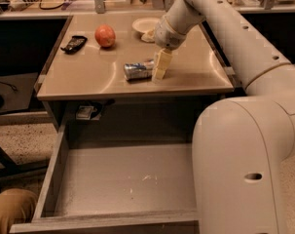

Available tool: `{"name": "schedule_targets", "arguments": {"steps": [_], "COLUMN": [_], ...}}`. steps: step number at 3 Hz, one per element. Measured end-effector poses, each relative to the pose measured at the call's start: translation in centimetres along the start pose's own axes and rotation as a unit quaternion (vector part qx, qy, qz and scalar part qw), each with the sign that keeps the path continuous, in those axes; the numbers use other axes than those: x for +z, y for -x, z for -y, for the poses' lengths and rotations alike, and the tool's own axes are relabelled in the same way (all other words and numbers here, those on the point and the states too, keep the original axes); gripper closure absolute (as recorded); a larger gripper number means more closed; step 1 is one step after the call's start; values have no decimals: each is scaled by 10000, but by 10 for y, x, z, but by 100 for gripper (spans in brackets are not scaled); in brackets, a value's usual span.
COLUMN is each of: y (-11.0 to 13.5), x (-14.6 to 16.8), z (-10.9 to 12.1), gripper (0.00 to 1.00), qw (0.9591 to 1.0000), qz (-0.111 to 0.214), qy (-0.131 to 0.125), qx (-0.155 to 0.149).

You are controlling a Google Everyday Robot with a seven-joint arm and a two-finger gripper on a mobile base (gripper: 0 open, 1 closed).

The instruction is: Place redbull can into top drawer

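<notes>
The redbull can (137, 71) lies on its side near the middle of the tan table top (88, 77). My gripper (159, 68) hangs down from the arm at the can's right end, touching or almost touching it. The top drawer (122, 182) is pulled wide open below the table's front edge. Its grey flecked bottom is bare. My white body hides the drawer's right part.
An orange-red fruit (105, 35), a black object (74, 43) and a white bowl (144, 25) sit at the back of the table. My large white base (239, 169) fills the lower right. A person's knee (10, 211) is at the drawer's left front corner.
</notes>
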State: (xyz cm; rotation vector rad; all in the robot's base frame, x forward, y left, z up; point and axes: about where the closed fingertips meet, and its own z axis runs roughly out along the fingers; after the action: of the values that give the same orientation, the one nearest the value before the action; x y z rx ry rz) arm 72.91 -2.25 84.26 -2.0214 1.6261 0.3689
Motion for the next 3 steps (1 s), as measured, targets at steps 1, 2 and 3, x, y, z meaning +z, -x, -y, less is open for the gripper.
{"name": "schedule_targets", "arguments": {"steps": [1,2,3], "y": [2,5,8], "x": [7,13,32], "z": [-4,-4,-4], "gripper": [0,0,0], "qw": [10000,9999,9994], "qz": [0,4,52], "qy": [81,152,335], "qx": [-5,-48,-111]}}
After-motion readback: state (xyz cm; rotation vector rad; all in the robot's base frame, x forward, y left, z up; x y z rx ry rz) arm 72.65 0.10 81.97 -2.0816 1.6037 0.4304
